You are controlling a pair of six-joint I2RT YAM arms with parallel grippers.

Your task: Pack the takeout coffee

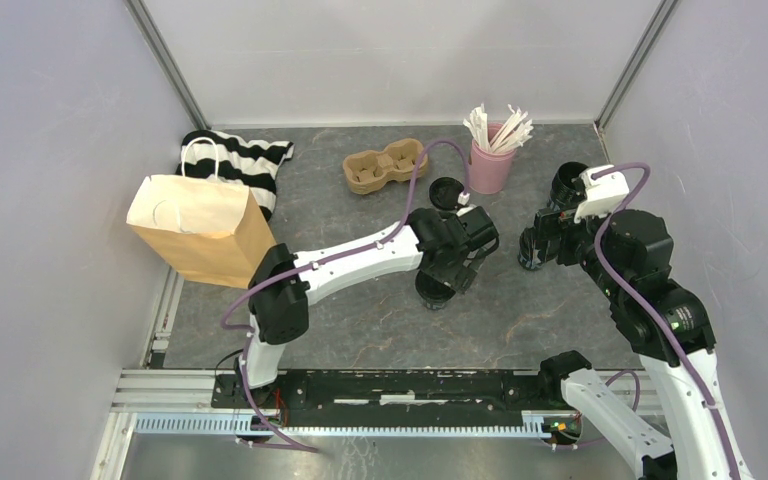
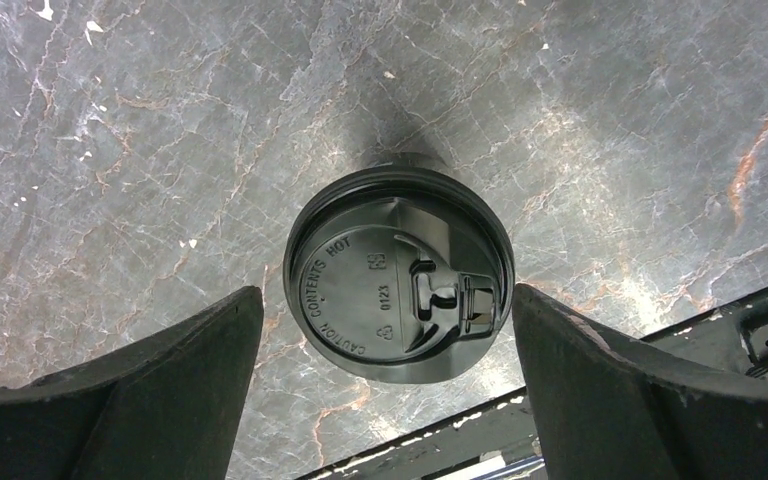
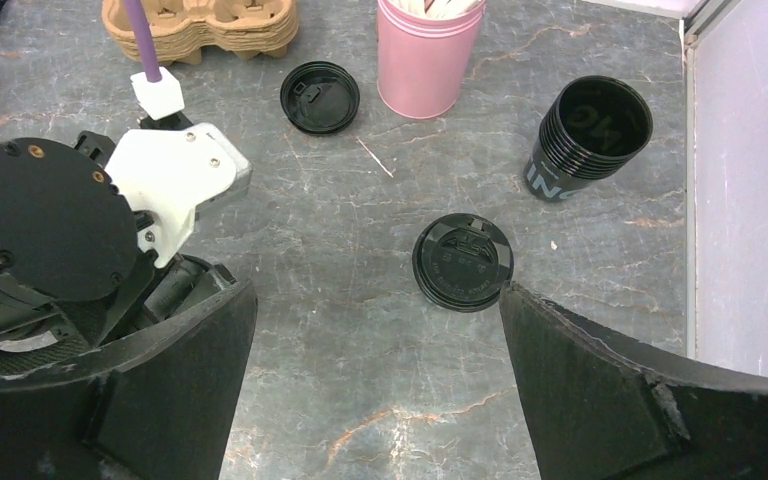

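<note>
A black cup with a black lid (image 2: 400,275) stands upright on the dark marbled table; in the top view it (image 1: 434,292) shows just under the left wrist. My left gripper (image 2: 387,298) is open and hovers above it, one finger on each side, touching nothing; it also shows in the top view (image 1: 450,265). My right gripper (image 3: 375,290) is open and empty over bare table (image 1: 538,240). A second black lid (image 3: 462,262) lies just beyond its right finger; I cannot tell whether a cup is under it.
A stack of open black cups (image 3: 590,135) stands at the right by the wall. A loose lid (image 3: 320,97), a pink cup of white sticks (image 3: 430,55) and a brown pulp carrier (image 1: 385,165) are at the back. A paper bag (image 1: 200,230) and striped cloth (image 1: 245,160) are at the left.
</note>
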